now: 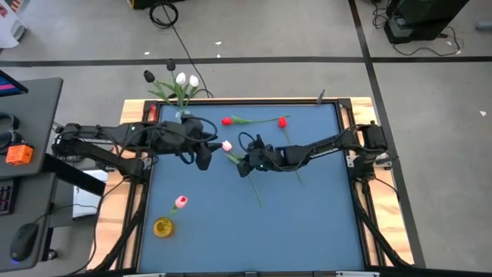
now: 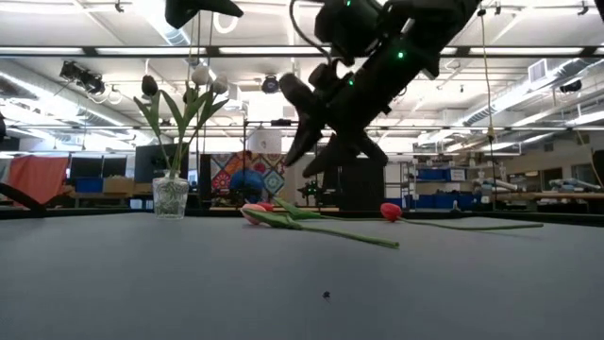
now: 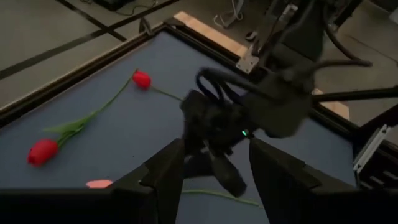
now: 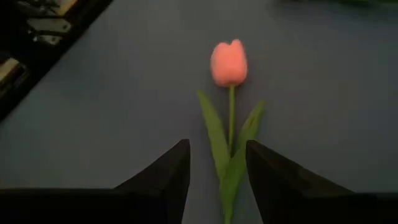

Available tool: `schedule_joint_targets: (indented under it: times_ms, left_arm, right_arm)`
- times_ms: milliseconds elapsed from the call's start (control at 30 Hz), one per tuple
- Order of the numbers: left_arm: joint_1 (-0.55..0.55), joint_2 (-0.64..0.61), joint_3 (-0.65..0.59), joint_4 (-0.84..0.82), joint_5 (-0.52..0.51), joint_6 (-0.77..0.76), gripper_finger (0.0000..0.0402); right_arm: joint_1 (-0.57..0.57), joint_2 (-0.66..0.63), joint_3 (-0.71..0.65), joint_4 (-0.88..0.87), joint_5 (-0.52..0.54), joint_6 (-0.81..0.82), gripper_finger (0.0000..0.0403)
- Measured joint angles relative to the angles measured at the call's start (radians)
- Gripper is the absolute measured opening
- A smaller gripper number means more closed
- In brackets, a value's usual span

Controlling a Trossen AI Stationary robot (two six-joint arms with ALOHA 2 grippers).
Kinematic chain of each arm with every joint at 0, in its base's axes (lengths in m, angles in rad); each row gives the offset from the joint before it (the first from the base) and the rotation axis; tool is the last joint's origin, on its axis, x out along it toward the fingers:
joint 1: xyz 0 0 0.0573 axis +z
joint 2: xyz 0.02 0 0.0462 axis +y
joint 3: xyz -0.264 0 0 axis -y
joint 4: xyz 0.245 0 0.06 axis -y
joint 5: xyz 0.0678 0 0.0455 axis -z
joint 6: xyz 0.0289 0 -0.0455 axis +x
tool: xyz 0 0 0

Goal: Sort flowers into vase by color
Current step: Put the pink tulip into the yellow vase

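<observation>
We note the right gripper (image 4: 216, 171) open, its fingers poised above a pink tulip (image 4: 229, 63) lying mid-table. Left gripper (image 3: 211, 165) open, empty, just beside. Beyond, two red tulips (image 1: 282, 121) lie flat; white tulips (image 1: 186, 80) stand in a far vase (image 2: 171, 197).

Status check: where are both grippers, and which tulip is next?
Right gripper open, poised over the loose pink tulip mid-table. Left gripper open, hovering alongside, empty. Two red tulips lie behind; nothing blocking.
</observation>
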Motion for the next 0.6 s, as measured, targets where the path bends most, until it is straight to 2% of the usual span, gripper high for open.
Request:
schedule_joint_targets:
  times_ms: [167,267,400,600]
  left_arm:
    - [-0.018,0.001,0.0,-0.01,0.001,-0.002,0.0185]
    - [-0.017,0.001,0.0,-0.017,0.001,-0.002,0.0185]
    - [-0.017,0.002,0.0,-0.031,0.0,-0.003,0.0185]
    - [-0.017,0.002,0.0,-0.072,0.012,-0.003,0.0185]
  right_arm:
    - [-0.018,0.066,0.001,0.07,-0.085,-0.106,0.0165]
    - [-0.017,0.116,0.001,0.061,-0.09,-0.107,0.0169]
    - [-0.002,0.15,0.0,0.042,-0.081,-0.075,0.0176]
    - [0.025,0.167,0.002,0.011,-0.009,-0.106,0.0179]
